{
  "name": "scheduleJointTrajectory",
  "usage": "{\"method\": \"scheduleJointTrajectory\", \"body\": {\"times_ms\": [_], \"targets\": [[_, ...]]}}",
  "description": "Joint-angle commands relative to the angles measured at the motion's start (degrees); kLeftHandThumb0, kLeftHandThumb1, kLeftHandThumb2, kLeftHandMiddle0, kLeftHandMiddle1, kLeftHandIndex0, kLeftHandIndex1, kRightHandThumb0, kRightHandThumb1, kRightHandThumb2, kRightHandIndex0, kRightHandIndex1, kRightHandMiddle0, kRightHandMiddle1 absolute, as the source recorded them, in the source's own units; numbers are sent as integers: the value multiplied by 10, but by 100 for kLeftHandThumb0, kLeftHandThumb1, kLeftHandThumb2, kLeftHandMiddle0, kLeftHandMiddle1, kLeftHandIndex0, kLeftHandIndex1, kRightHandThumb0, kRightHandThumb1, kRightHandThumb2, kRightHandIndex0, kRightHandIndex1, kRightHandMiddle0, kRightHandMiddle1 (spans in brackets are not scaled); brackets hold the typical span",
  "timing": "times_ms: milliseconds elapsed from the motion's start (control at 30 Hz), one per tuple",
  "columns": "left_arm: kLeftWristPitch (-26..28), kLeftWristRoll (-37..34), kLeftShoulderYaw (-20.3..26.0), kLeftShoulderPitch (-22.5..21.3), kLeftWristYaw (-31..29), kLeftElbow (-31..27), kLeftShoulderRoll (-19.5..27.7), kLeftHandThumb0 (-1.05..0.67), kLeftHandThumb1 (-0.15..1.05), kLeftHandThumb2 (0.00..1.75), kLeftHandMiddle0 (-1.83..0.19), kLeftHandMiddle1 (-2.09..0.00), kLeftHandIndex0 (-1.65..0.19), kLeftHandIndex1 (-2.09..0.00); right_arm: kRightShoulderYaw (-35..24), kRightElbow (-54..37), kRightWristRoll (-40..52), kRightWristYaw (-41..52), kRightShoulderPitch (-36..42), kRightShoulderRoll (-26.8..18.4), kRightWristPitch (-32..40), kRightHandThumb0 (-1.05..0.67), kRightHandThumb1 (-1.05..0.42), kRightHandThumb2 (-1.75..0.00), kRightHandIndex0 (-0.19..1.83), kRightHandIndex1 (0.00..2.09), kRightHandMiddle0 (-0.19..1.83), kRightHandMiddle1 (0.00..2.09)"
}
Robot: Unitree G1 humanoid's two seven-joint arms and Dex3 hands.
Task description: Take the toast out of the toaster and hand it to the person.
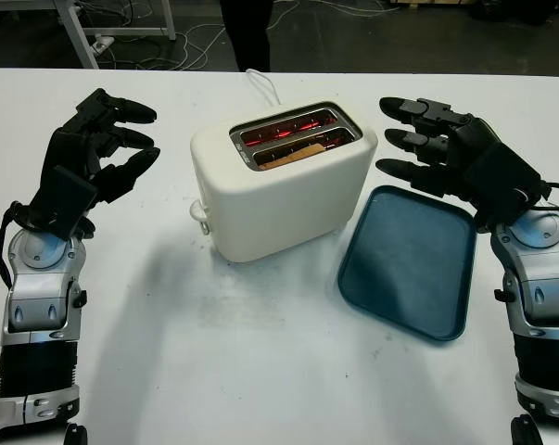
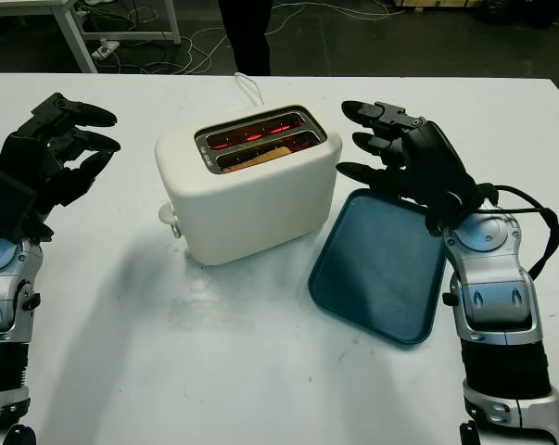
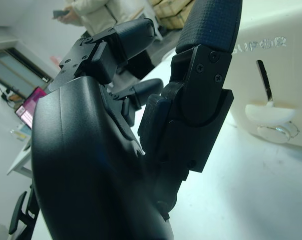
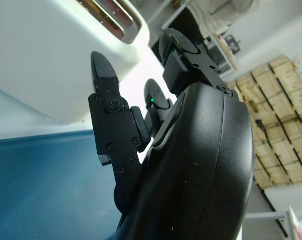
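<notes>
Nearest the robot: bare white table (image 1: 260, 371), both forearms coming in from the bottom edge.

Next out, teal tray (image 1: 409, 260) lies flat on the table, just beside the toaster on the robot's right side, one corner close to the toaster's base. Nothing on it. Likely staged as a drop spot, though the task says hand-off to the person, not tray.

Right hand (image 1: 437, 153) hovers over the tray's far edge, beside the toaster's right end, holding nothing, fingers extended toward the toaster. Looks like the closer candidate for the pick.

Left hand (image 1: 98, 153) is up off the table, well apart from the toaster's left end. Holding nothing, fingers partly bent. Reads as parked.

Centre: cream two-slot toaster (image 1: 284, 190), set at an angle. Lever (image 1: 198, 215) on the end facing the left hand sits low. Both slots glow red, so the elements are on. Toast (image 1: 293, 154) sits down in the nearer slot, only its top edge showing, not popped up.

My read: nothing started yet. Toast is too deep to pinch and the slot is hot; lever needs to come up first.

Far edge: white cord (image 1: 260, 83) runs off the back of the toaster. Person (image 1: 247, 32) stands beyond the table, dark legs and light jacket visible.
</notes>
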Motion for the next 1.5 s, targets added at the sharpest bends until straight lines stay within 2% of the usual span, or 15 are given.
{"method": "scheduleJointTrajectory", "body": {"times_ms": [0, 767, 967, 1033, 1133, 1300, 1367, 1467], "targets": [[2, -2, 3, 5, -1, -2, 3, -105, 92, 14, -27, -135, -34, -118, -1, -1, 5, -2, 5, 4, 7, -25, -92, -8, 43, 8, 43, 0], [6, -2, 1, 8, -3, -8, 4, -105, 92, 13, -29, -133, -36, -117, 1, -9, 1, 2, 6, -1, 11, -20, -92, -13, 43, 8, 43, 0], [-1, -3, 1, 8, -4, -1, 2, -105, 92, 13, -27, -133, -35, -117, -1, 20, -4, 4, -9, -8, -40, -26, -88, -6, 50, 12, 48, 2], [-2, -1, 1, 8, -1, 0, 1, -105, 92, 14, -27, -133, -35, -117, 1, 47, -13, 3, -30, -18, -79, -27, -85, -3, 54, 15, 51, 4], [-3, 1, 1, 9, 0, -1, 1, -105, 92, 14, -27, -134, -34, -117, 0, 81, -11, 9, -81, -25, -100, -27, -79, -1, 61, 19, 57, 7], [2, -2, 1, 12, -1, -7, 0, -105, 92, 14, -27, -134, -35, -118, 3, 156, 1, 24, -197, -25, -154, 1, -65, -1, 76, 30, 72, 14], [3, 0, 0, 13, 0, -8, 0, -105, 92, 14, -28, -134, -35, -118, 16, 188, -9, 38, -243, -32, -181, 2, -61, -1, 80, 34, 77, 17], [5, 1, 0, 14, 1, -8, 1, -105, 92, 14, -28, -134, -35, -118, 43, 215, -28, 54, -304, -33, -186, -14, -52, -1, 90, 43, 87, 22]]}}
